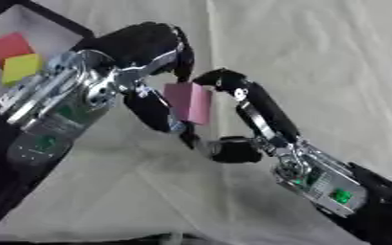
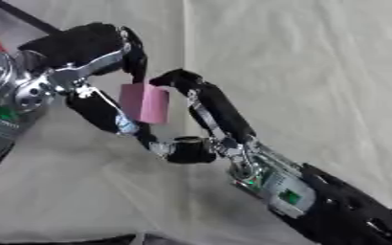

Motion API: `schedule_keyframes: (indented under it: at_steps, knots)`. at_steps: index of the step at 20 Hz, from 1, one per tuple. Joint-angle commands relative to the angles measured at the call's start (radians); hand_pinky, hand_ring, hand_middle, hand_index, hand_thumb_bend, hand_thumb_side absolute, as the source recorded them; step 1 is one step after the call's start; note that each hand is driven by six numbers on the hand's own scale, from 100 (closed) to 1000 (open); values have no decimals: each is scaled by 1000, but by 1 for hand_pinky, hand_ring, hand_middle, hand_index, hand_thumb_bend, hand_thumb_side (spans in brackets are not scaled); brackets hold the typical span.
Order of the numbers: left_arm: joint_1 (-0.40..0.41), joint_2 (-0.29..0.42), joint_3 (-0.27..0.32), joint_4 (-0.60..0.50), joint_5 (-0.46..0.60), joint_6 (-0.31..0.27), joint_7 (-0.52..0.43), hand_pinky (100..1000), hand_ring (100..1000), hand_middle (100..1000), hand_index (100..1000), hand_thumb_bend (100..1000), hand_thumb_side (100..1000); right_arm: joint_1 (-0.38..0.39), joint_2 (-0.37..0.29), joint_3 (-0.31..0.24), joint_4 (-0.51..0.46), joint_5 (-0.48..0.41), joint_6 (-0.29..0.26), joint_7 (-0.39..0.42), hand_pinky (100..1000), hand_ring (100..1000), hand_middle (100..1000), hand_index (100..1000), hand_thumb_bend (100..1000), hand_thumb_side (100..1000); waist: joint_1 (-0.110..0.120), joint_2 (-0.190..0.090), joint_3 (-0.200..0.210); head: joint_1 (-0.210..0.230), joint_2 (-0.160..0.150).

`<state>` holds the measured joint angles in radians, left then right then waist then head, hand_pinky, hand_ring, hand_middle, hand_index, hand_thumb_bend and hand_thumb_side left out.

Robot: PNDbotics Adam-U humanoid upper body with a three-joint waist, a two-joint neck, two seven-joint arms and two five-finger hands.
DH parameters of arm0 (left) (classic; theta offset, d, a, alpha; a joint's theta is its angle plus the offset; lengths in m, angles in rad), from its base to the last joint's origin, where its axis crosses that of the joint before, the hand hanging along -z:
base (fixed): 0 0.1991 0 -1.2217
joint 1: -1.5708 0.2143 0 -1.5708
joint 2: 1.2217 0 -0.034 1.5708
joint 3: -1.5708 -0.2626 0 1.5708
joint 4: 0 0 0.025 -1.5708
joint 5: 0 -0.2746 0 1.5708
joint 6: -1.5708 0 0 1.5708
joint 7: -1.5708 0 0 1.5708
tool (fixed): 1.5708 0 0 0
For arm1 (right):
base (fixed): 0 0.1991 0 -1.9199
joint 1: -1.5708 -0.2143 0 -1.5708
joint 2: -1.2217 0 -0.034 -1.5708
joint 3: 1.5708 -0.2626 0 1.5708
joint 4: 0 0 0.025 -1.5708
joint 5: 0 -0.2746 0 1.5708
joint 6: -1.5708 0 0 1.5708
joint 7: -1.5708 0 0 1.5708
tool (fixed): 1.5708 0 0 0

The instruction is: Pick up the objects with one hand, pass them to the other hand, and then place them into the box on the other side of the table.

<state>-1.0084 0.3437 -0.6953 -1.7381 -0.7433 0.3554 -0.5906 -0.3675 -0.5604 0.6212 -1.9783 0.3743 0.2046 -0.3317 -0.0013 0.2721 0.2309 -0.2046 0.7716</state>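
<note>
A pink block [image 1: 189,102] hangs above the table at the centre, between my two hands. My left hand [image 1: 145,45] comes in from the left, its fingers curled over the block's top and its thumb [image 1: 152,111] against the block's left face. My right hand [image 1: 262,139] reaches up from the lower right. One of its fingers [image 2: 181,78] arches onto the block's upper right corner, and its thumb [image 2: 182,148] sits just under the block. Both hands touch the block.
A black-framed box [image 1: 63,22] stands at the upper left and holds a red block [image 1: 8,45] and a yellow block [image 1: 22,67]. A pale creased cloth [image 1: 316,57] covers the table.
</note>
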Motion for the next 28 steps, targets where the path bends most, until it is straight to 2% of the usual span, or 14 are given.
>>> schedule_keyframes:
  at_steps: [1, 8, 16, 20, 25, 28]
  knots:
    - [-13, 26, 22, -28, -7, 4, -9, 736, 584, 505, 434, 427, 100, 0, -16, -18, -22, 19, 11, -1, 776, 863, 769, 819, 495, 262, 1, -23, 0, -1, -2]
    - [-4, 46, 39, -50, -6, 10, -25, 735, 584, 505, 436, 424, 100, 21, -21, -27, -22, 28, 24, -25, 776, 865, 773, 821, 495, 260, 2, -27, 0, 2, -2]
    - [10, 78, 86, -72, 11, 42, -23, 742, 579, 505, 429, 428, 100, 41, -25, -31, -22, 36, 24, -49, 776, 865, 774, 821, 493, 244, 2, -31, 2, 5, -2]
    - [11, 106, 129, -109, 42, 72, -17, 748, 573, 505, 420, 430, 100, 48, -27, -32, -22, 42, 25, -56, 776, 865, 773, 820, 500, 233, 2, -33, 5, 5, -2]
    - [2, 177, 192, -162, 90, 122, -7, 752, 571, 508, 416, 430, 100, 59, -31, -30, -22, 52, 23, -58, 777, 864, 773, 818, 509, 202, 3, -34, 7, 9, -2]
    - [1, 214, 231, -156, 113, 156, 11, 759, 569, 511, 412, 433, 100, 67, -42, -26, -22, 67, 20, -49, 780, 865, 775, 821, 523, 183, 3, -37, 8, 15, -2]
